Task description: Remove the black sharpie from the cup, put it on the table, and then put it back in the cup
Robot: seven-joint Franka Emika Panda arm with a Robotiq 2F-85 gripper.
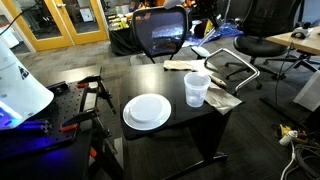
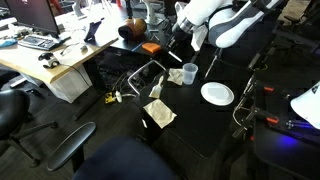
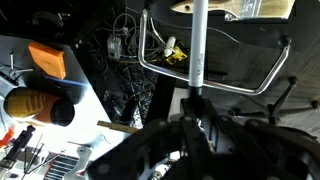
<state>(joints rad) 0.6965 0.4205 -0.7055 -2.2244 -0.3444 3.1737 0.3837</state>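
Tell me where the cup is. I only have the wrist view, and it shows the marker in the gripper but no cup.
Observer: The cup stands upright on the black table, near one edge.
Operator: What is around it?
Observer: A white plate lies flat on one side of it. Crumpled paper lies close on the other side, and I cannot tell if the paper touches the cup.
Operator: Where is the gripper with the marker compared to the cup?
Observer: In an exterior view the gripper hangs over the cup's end of the table, well above the rim.
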